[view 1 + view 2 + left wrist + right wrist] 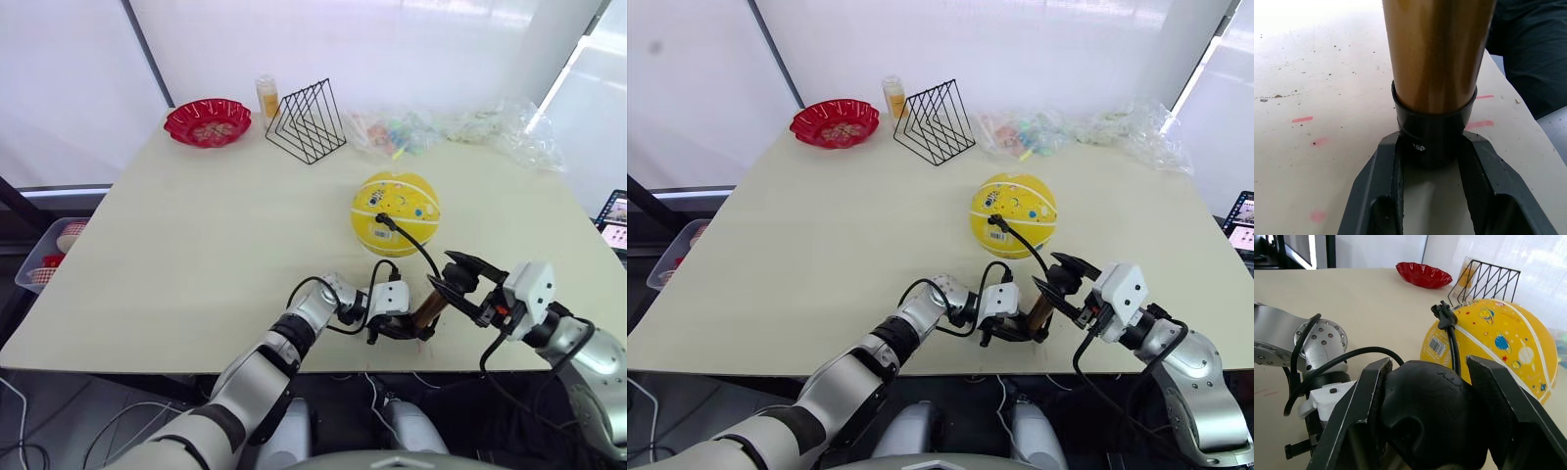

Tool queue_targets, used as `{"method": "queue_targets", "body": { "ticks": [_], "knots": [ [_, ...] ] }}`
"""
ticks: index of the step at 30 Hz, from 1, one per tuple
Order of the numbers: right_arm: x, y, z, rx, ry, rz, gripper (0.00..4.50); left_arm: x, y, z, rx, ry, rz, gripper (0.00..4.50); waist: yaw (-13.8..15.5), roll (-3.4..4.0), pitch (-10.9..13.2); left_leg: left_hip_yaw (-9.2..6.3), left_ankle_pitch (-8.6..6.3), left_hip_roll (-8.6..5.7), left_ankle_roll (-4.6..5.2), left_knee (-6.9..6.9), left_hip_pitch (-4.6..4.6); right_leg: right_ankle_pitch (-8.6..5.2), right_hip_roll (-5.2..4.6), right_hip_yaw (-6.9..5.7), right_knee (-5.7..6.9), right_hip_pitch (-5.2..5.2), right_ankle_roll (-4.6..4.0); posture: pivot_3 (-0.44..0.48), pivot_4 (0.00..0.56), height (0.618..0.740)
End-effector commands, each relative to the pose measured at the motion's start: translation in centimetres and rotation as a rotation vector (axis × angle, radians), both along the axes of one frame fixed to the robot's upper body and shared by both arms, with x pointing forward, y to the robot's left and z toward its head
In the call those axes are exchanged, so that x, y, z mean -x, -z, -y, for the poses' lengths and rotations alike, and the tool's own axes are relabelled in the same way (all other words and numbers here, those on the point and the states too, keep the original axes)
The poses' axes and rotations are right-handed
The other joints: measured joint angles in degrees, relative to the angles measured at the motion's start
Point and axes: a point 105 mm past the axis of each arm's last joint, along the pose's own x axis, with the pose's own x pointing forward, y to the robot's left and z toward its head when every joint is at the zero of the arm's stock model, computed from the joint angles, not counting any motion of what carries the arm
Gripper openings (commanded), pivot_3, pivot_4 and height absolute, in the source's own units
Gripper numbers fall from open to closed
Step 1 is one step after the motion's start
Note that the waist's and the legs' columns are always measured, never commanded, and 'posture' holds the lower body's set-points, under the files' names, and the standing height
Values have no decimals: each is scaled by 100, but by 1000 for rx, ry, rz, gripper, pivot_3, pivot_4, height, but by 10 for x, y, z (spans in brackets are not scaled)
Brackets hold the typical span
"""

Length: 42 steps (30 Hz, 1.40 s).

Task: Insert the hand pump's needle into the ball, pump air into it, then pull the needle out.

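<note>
The yellow ball (pixel 396 212) rests on the table right of centre. The hand pump (pixel 427 311) stands tilted near the table's front edge, its gold cylinder (pixel 1437 54) rising from a black end cap. My left gripper (pixel 1432 147) is shut on that lower cap, low against the table. My right gripper (pixel 1430 377) is shut on the black T-handle (pixel 1425 416) at the pump's top. A thin black hose (pixel 416 247) runs from the pump to a small black fitting (pixel 1443 313) pressed against the ball. The needle pin itself is hidden at the ball's surface.
At the table's far side sit a red bowl (pixel 208 122), a yellow bottle (pixel 266 96), a black wire rack (pixel 307 121) and crumpled plastic bags (pixel 460 127). A bin (pixel 47 257) stands beside the table on the left. The table's front edge (pixel 196 362) runs just under the pump.
</note>
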Motion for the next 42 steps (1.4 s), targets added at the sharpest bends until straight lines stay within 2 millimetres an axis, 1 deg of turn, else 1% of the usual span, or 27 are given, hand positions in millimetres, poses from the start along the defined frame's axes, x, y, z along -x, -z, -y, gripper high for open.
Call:
{"method": "queue_targets", "body": {
  "ticks": [1, 2, 3, 5, 7, 8, 9, 11, 14, 16, 17, 18, 19, 21, 22, 23, 24, 26, 28, 30, 31, 34, 36, 38, 40, 42],
  "knots": [
    [11, -48, -1, -37, -96, 94, 1938, 16, 49, -37, -212, -59, -130, 1097, 5, 33, 24, 2, 0, -3, 0, 1, -4, 0, -3, 1, 0, -1, 0, 0, 150, 740],
    [11, -54, 1, -40, -99, 104, 1938, 16, 49, -36, -212, -59, -130, 1097, 8, 37, 25, 6, 0, -7, 0, 2, -8, 1, -8, 5, 0, -1, 1, 0, 150, 740],
    [11, -57, 2, -41, -98, 103, 1938, 16, 49, -36, -212, -59, -130, 1097, 9, 36, 25, 4, 0, -6, 0, 1, -8, 0, -5, 3, 0, -1, 1, 0, 150, 740],
    [13, -77, 7, -56, -98, 128, 1938, 16, 49, -36, -211, -58, -130, 1097, 26, 30, 32, -6, 0, -6, 0, 0, -10, 0, 0, -6, 0, -1, 0, 0, 150, 740],
    [14, -88, 9, -58, -101, 139, 1938, 16, 49, -36, -210, -57, -131, 1097, 25, 36, 38, -3, 0, -6, 0, 1, -11, 0, -2, -4, 0, -1, 1, 0, 150, 740],
    [16, -99, 13, -42, -99, 162, 1938, 17, 49, -36, -209, -56, -131, 1097, 25, 36, 38, -2, 0, -6, 0, 1, -10, 0, -2, -2, 0, -1, 1, 0, 150, 740],
    [17, -108, 15, -31, -99, 179, 1938, 17, 49, -35, -209, -55, -132, 1097, 23, 51, 50, -2, 0, -6, 0, 2, -10, 0, -2, -3, 0, 0, 1, 0, 150, 740],
    [19, -122, 19, -22, -98, 204, 1938, 17, 49, -35, -209, -54, -132, 1097, 25, 50, 52, 4, 0, -9, 0, 3, -11, 1, -8, 2, 0, -1, 2, 0, 150, 740],
    [21, -139, 24, -24, -91, 231, 1938, 17, 49, -35, -209, -51, -132, 1097, 35, 38, 60, -3, 0, -9, 0, 3, -11, 0, -5, -3, 0, 0, 2, 0, 150, 740],
    [22, -146, 26, -20, -87, 241, 1938, 17, 49, -35, -210, -50, -132, 1097, 35, 36, 63, -1, 0, -8, 1, 3, -12, 1, -6, -2, 0, 0, 2, 0, 150, 740],
    [22, -154, 26, -33, -85, 257, 1938, 17, 48, -35, -211, -50, -131, 1097, 36, 34, 65, 1, 0, -8, 0, 3, -12, 0, -7, -1, 0, -1, 2, 0, 150, 740],
    [22, -157, 25, -39, -85, 260, 1938, 16, 48, -36, -212, -49, -130, 1097, 35, 36, 68, 0, 0, -8, 1, 3, -13, 0, -8, -1, -1, -1, 2, 0, 150, 740],
    [22, -156, 23, -36, -88, 251, 1938, 16, 48, -36, -213, -48, -129, 1097, 38, 48, 80, 1, 0, -8, 0, 4, -15, 1, -8, 0, 0, -2, 2, 0, 150, 740],
    [17, -133, 19, -17, -77, 165, 1938, 16, 48, -36, -213, -47, -129, 1097, 53, 49, 84, 3, 1, -13, 1, 4, -18, 1, -14, 1, 0, -4, 2, 0, 150, 740],
    [16, -127, 18, -13, -74, 142, 1938, 17, 48, -35, -213, -47, -129, 1097, 58, 47, 83, 1, 0, -13, 1, 3, -18, 1, -12, 0, -1, -4, 1, 0, 150, 740],
    [14, -113, 16, 17, -69, 101, 1938, 17, 48, -35, -213, -47, -129, 1097, 63, 44, 82, -1, 0, -12, 1, 2, -18, 0, -10, -2, -2, -3, 1, 0, 150, 740],
    [13, -104, 16, 40, -68, 78, 1938, 17, 48, -36, -213, -46, -129, 1097, 66, 39, 78, -2, 0, -12, 1, 1, -18, 0, -9, -3, -3, -3, 0, 0, 150, 740],
    [9, -75, 15, 23, -38, -4, 1938, 17, 49, -35, -212, -46, -130, 1097, 65, 24, 67, -1, 0, -11, 1, 1, -16, 0, -8, -2, -3, -3, 0, 0, 150, 740],
    [7, -60, 14, 14, -18, -39, 1938, 18, 49, -35, -212, -46, -130, 1097, 58, 6, 51, -2, 0, -5, 1, 0, -12, 0, -4, -3, -3, -1, 1, 0, 150, 740],
    [7, -38, 8, 8, -18, -79, 1938, 18, 49, -34, -209, -48, -132, 1097, 46, 6, 43, 2, 0, -3, 1, 1, -7, 0, -6, 1, -3, -1, 2, 0, 150, 740],
    [7, -24, 6, 9, -11, -103, 1938, 18, 49, -34, -209, -49, -132, 1097, 33, -5, 28, 1, 0, -3, 1, 2, -2, 0, -6, 0, -3, 0, 2, 0, 150, 740],
    [7, 6, 1, 19, -2, -135, 1938, 18, 50, -35, -211, -52, -132, 1097, 19, -30, -3, -4, 0, 2, 0, -3, 2, 0, -3, -4, -3, 1, 1, 0, 150, 740],
    [6, 14, 0, 8, 5, -137, 1938, 17, 50, -36, -211, -54, -132, 1097, 10, -28, -8, -4, 0, 3, 0, -5, 3, -1, -3, -4, -3, 1, 0, 0, 150, 740],
    [6, 16, -1, 7, 6, -129, 1938, 17, 50, -36, -211, -54, -131, 1097, 0, -25, -10, 1, 0, 2, 0, -5, 4, 0, -6, 0, -3, 2, 0, 0, 150, 740],
    [8, 31, -6, 8, -2, -145, 1938, 17, 50, -37, -213, -56, -129, 1097, -2, -30, -15, 1, 0, 2, 0, -5, 4, 0, -7, -1, -2, 2, 0, 0, 150, 740],
    [8, 34, -9, -15, -7, -138, 1938, 17, 50, -38, -215, -56, -128, 1097, -1, -25, -18, -5, 0, 3, 0, -5, 5, -1, -3, -5, -3, 2, 0, 0, 150, 740]
  ]
}}
